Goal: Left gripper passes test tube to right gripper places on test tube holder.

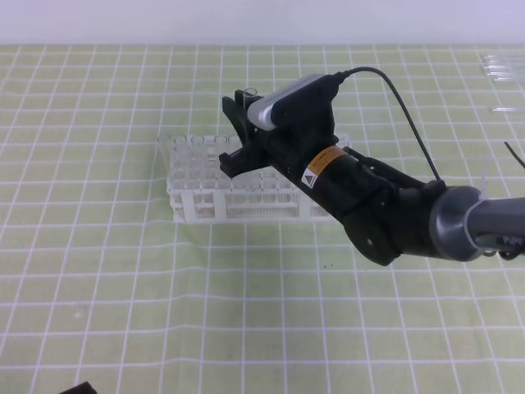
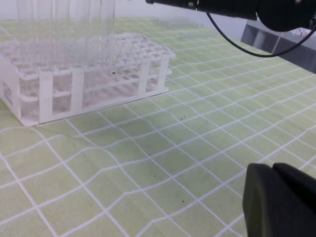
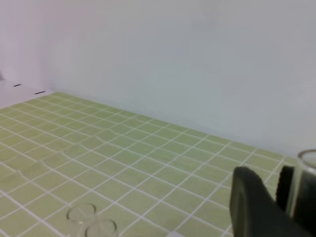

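My right gripper (image 1: 236, 131) hangs over the middle of the white test tube holder (image 1: 205, 205), its jaws shut on the test tube (image 1: 250, 91). Only the tube's clear round rim shows above the jaws. In the right wrist view the same test tube (image 3: 307, 182) stands upright against one of the black fingers (image 3: 249, 202). My left gripper (image 1: 78, 387) is a black piece at the bottom left edge, far from the rack. In the left wrist view the left gripper (image 2: 272, 197) is blurred, its jaws pressed together and holding nothing. The test tube holder (image 2: 49, 94) stands ahead of it.
Several clear tubes (image 1: 190, 152) stand in the rack's left cells. Clear plastic items (image 1: 502, 70) lie at the back right. The right arm (image 1: 410, 217) and its black cable (image 1: 410, 115) stretch in from the right. A green checked mat (image 1: 123, 287) covers the table.
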Controlling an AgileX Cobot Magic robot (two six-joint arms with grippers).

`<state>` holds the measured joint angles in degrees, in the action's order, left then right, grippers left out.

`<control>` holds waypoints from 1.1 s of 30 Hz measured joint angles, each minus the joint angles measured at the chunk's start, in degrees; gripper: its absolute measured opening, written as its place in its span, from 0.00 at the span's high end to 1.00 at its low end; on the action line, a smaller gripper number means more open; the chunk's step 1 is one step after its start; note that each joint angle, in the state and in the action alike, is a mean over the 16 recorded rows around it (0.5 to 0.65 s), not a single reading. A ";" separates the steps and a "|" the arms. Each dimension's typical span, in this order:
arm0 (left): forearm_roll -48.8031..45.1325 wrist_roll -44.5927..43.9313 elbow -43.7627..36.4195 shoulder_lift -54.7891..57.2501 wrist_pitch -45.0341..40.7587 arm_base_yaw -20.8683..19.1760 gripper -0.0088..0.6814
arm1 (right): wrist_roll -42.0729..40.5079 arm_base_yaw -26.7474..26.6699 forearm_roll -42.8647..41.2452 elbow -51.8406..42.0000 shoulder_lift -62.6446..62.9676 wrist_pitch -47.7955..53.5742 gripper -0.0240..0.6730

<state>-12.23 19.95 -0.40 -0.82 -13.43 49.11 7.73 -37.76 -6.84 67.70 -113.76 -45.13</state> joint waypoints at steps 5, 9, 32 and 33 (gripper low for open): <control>-0.02 -0.01 -0.12 -0.15 0.10 -0.01 0.99 | -0.56 0.00 0.88 0.00 -0.03 0.04 0.84; -0.02 -0.01 -0.12 -0.07 0.10 0.00 0.99 | -1.00 0.00 1.58 0.00 -0.06 -0.31 0.84; 0.00 0.00 0.00 0.07 0.00 0.00 0.99 | -1.03 1.01 1.72 1.01 -1.13 -0.40 0.84; 0.00 0.00 0.00 0.07 0.00 0.00 0.99 | -1.00 1.00 1.65 1.02 -1.13 -0.38 0.84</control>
<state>-12.23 19.95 -0.40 -0.75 -13.43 49.11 6.72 -36.76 -5.19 68.71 -114.89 -45.50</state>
